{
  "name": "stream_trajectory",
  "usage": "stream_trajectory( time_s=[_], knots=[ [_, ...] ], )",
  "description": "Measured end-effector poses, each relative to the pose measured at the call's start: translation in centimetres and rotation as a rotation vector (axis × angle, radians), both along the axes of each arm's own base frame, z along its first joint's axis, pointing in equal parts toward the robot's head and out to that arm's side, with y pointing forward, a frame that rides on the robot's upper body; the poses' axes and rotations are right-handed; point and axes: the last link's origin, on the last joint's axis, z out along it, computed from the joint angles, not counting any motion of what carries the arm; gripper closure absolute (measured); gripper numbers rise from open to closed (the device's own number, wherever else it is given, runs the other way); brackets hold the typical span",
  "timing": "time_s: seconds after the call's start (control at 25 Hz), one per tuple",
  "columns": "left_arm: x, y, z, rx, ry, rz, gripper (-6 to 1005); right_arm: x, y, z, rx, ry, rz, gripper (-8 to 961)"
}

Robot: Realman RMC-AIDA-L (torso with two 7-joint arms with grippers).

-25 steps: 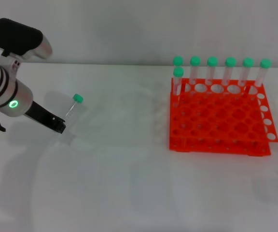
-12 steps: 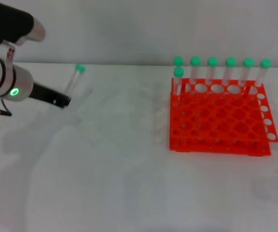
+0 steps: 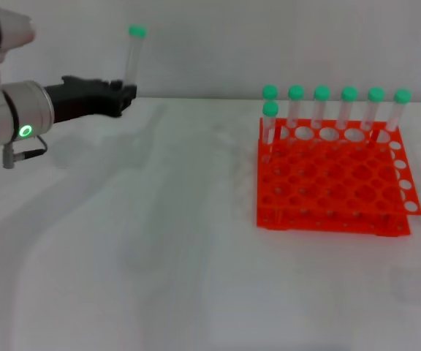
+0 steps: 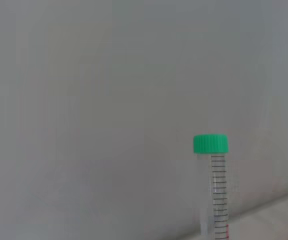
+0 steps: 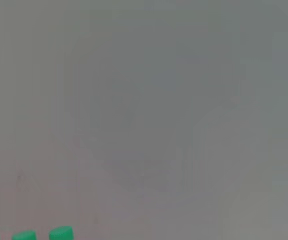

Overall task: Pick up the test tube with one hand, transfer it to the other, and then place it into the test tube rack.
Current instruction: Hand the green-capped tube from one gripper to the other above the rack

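You see a plain white table (image 3: 159, 278) carrying one thing directly: the orange-red test tube rack (image 3: 332, 183), standing on its right side, well back.

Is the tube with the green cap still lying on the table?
No, the left pincer holds the test tube upright in the air, cap on top, well above the table.

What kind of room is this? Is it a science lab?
Probably a lab-style test bench: a plain white table, an orange test tube rack holding green-capped tubes, and the left gripper holding up another test tube.
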Motion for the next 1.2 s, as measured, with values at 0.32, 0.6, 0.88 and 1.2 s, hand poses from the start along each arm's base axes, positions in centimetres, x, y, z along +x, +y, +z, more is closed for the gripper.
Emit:
stream_trajectory(
  time_s=[0.32, 0.6, 0.88, 1.2],
  knots=[
    [-1.5, -2.0, -0.2, 0.105, -0.317, -0.057, 801, -0.7, -0.5, 0.4, 0.000, 0.111, 0.079, 102],
    [-1.2, -5.9, -2.9, 0.173, -0.393, -0.386, 800, -3.3, -0.9, 1.1, -0.086, 0.211, 0.303, 102],
    [1.2, -7.8, -7.8, 0.068, -0.333, -0.569, 799, -6.9, 0.0, 1.4, -0.302, 0.227, 0.555, 102],
    [2.5, -8.6, -11.2, -0.048, -0.300, -0.607, 798, -11.2, 1.9, -0.4, -0.520, 0.154, 0.733, 103]
  ],
)
